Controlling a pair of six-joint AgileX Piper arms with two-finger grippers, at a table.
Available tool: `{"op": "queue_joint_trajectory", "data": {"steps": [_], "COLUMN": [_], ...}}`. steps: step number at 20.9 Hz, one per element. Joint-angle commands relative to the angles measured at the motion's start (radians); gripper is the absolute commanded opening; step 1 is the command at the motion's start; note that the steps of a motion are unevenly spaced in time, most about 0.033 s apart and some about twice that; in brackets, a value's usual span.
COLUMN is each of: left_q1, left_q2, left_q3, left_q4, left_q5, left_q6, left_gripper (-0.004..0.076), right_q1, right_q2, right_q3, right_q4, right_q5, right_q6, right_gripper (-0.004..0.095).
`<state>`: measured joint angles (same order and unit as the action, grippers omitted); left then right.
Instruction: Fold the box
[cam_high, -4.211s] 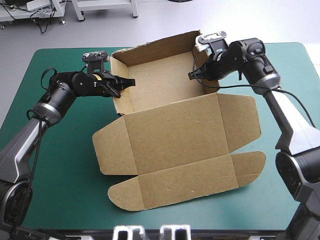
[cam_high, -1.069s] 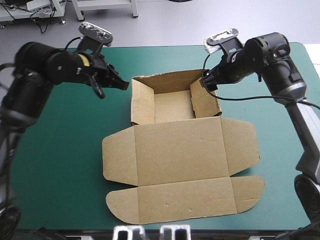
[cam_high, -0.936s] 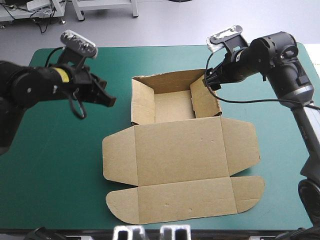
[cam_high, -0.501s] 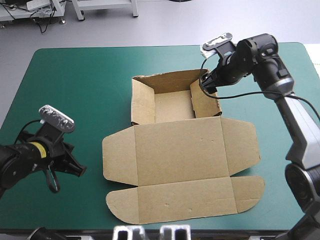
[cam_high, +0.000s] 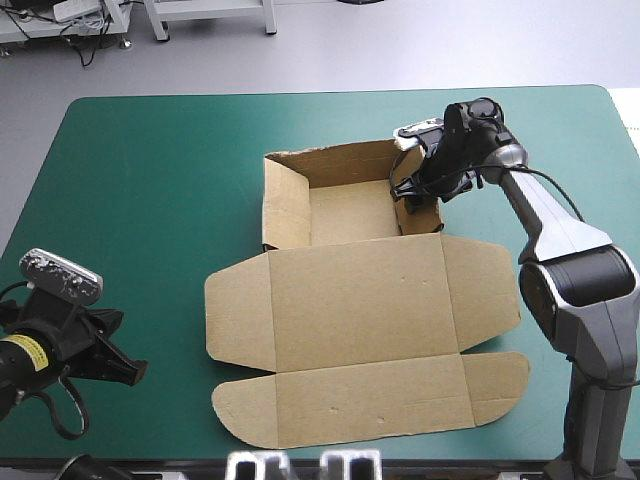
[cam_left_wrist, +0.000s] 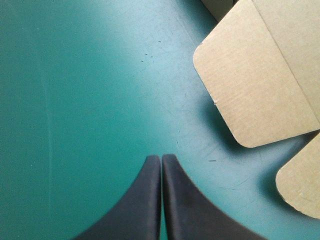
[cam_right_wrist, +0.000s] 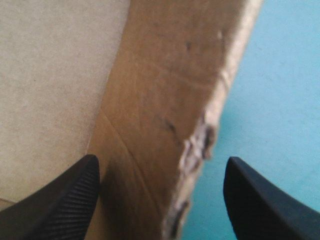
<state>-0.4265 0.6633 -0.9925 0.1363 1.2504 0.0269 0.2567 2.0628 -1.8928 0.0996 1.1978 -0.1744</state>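
I have the box (cam_high: 355, 300) mid-table as an open tray, its lid flat toward the near edge. Wide bare teal-green cover (cam_high: 150, 180) lies to its left. The tray's floor shows only bare board. My right gripper (cam_high: 412, 200) stands open astride the tray's frayed right wall, clamping nothing and hiding part of it. My left gripper (cam_left_wrist: 161, 165), fingers pressed together and empty, hovers beside the lid's rounded flap.

High view overlooks the whole table (cam_high: 150, 180); both wrist views look down close, sharing the box (cam_high: 355, 300).

Grey R arm (cam_high: 560, 225), blk L arm (cam_high: 58, 345), yellow label (cam_high: 28, 352)
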Motion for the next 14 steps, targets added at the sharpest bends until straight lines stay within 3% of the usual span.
{"op": "queue_joint_trajectory", "data": {"steps": [1,8,14], "left_q1": [0.001,0.001,0.001], "left_q2": [0.002,0.002,0.002], "left_q3": [-0.017,-0.017,-0.017], "left_q4": [0.011,0.011,0.011], "left_q5": [0.042,0.042,0.04], "left_q6": [-0.021,-0.027,-0.027], "left_gripper": [-0.0007,-0.0007,-0.0007], "right_q1": [-0.009,-0.026,-0.147], "right_q2": [-0.045,-0.033,-0.034], "right_q3": [-0.03,-0.032,-0.121], "right_q4": [0.027,0.022,0.025], "right_q5": [-0.039,-0.097,-0.089], "right_q6": [-0.019,-0.07,-0.07], "right_gripper": [0.0562,-0.0011,-0.0024]}}
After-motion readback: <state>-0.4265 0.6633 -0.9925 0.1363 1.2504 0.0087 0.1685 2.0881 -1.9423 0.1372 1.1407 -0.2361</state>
